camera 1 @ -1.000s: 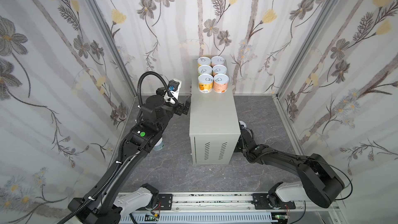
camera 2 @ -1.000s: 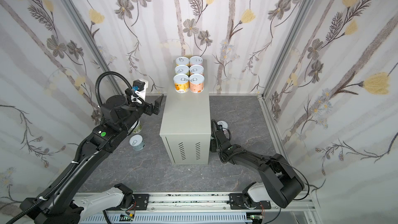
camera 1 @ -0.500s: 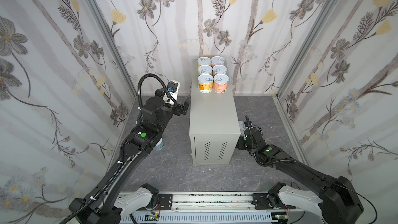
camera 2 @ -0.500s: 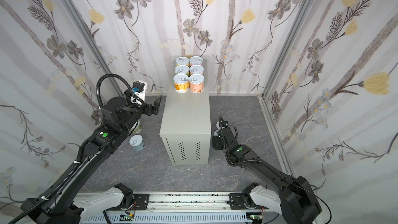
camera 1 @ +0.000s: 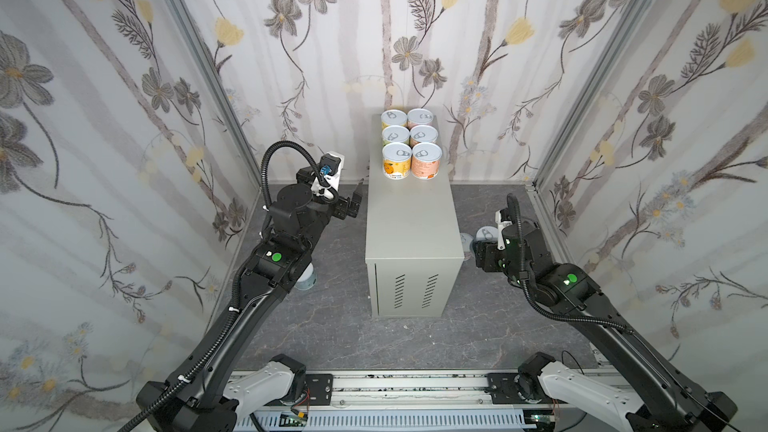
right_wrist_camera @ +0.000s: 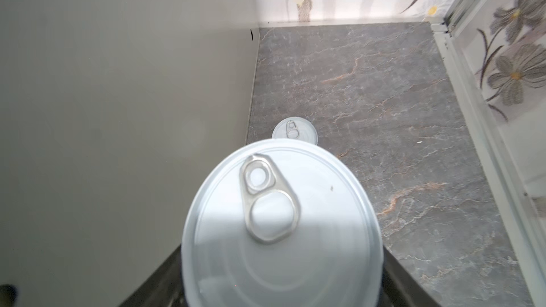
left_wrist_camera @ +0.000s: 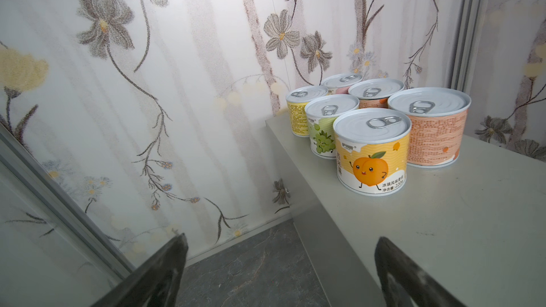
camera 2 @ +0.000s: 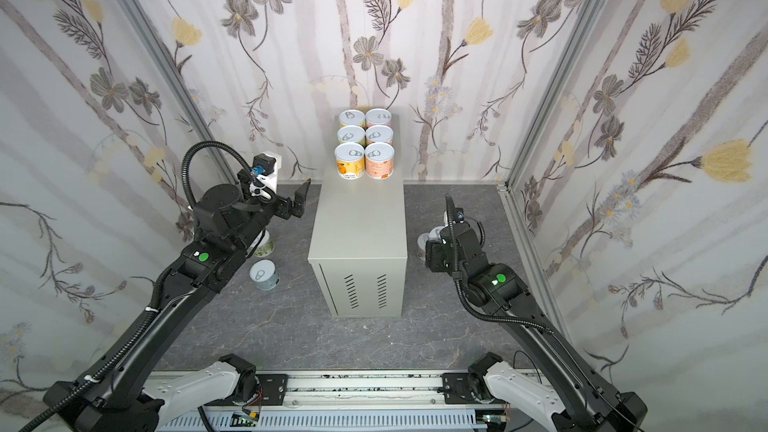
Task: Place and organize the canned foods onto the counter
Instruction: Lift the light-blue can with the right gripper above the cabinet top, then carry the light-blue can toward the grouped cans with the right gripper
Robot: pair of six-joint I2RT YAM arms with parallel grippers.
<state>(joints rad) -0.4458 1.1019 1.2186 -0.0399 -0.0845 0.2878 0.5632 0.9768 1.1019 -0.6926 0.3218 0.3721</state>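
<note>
Several canned foods [camera 1: 409,143] [camera 2: 365,145] stand in two columns at the back of the counter [camera 1: 411,218] [camera 2: 359,222]. The nearest are a yellow peach can [left_wrist_camera: 372,149] and a pink-orange can [left_wrist_camera: 430,131]. My left gripper [camera 1: 358,197] [left_wrist_camera: 282,243] hangs open and empty at the counter's left edge, about level with its top. My right gripper [camera 1: 486,243] [right_wrist_camera: 280,276] is shut on a silver-lidded can [right_wrist_camera: 280,225], held above the floor beside the counter's right wall [right_wrist_camera: 118,113]. Its label is hidden.
Another can [right_wrist_camera: 294,132] [camera 1: 466,239] stands on the dark marbled floor close to the counter's right side. On the left floor stand a light blue can [camera 2: 264,274] and one more can [camera 2: 264,245], partly under my left arm. Flowered walls enclose the space.
My right arm has swung up and out from the counter's right side, carrying the can off the floor. The left arm has hardly moved.
</note>
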